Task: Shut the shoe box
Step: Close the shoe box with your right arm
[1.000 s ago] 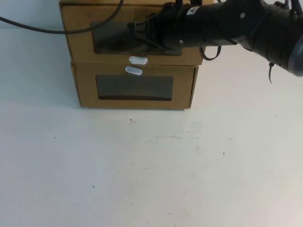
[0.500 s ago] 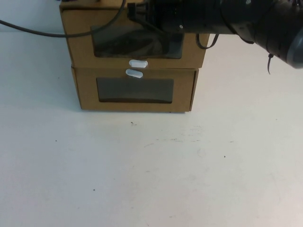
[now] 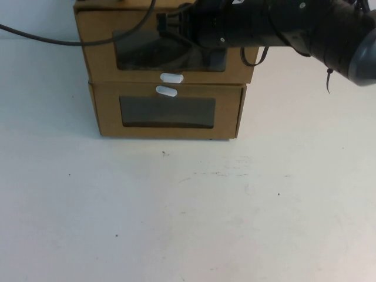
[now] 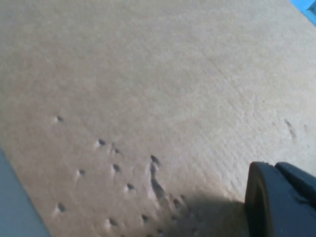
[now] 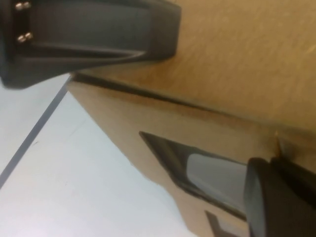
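The shoe box [image 3: 97, 53] is the upper of two stacked brown cardboard boxes, with a clear window [image 3: 138, 56] and a white pull tab [image 3: 171, 77] below it. My right gripper [image 3: 170, 23] reaches in from the right over the box's top front edge. In the right wrist view the right gripper [image 5: 212, 108] is open, its fingers [image 5: 98, 34] wide apart against the cardboard above the window [image 5: 212, 170]. The left wrist view shows one finger [image 4: 281, 197] of my left gripper close over a dented cardboard surface [image 4: 148, 89]. The left gripper is hidden in the high view.
The lower cardboard box [image 3: 108, 117] has its white tab [image 3: 166, 90] above its window. A black cable [image 3: 59, 39] runs across the back left. The white table [image 3: 188, 205] stretches in front of the boxes.
My right gripper has risen from in front of the shoe box's window to its top front edge. The boxes look unmoved.
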You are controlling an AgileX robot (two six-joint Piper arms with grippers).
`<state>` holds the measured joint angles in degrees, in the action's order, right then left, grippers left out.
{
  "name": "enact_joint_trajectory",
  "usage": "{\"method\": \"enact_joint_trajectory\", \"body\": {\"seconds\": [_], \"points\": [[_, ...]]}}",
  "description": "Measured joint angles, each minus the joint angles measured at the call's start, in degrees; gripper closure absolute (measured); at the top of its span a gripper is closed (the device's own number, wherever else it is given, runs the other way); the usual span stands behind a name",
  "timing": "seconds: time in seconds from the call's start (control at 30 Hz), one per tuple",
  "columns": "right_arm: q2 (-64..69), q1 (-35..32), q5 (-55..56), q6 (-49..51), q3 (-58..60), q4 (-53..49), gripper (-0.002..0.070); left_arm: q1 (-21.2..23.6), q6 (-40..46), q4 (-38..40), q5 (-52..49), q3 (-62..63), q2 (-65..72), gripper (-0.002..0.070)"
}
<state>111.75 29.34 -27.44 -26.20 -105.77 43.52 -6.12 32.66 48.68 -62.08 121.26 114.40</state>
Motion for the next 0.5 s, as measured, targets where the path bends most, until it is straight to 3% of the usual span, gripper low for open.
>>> {"method": "enact_joint_trajectory", "body": {"seconds": [0.27, 0.5], "points": [[2.15, -0.13, 2.86, -0.14, -0.12, 0.64, 0.0689, 0.00, 0.22, 0.86, -0.10, 0.00, 0.00, 0.0680], [0.32, -0.97, -2.02, -0.14, -0.12, 0.91, 0.0689, 0.00, 1.72, 0.70, -2.97, 3.01, -0.79, 0.0680]]}}
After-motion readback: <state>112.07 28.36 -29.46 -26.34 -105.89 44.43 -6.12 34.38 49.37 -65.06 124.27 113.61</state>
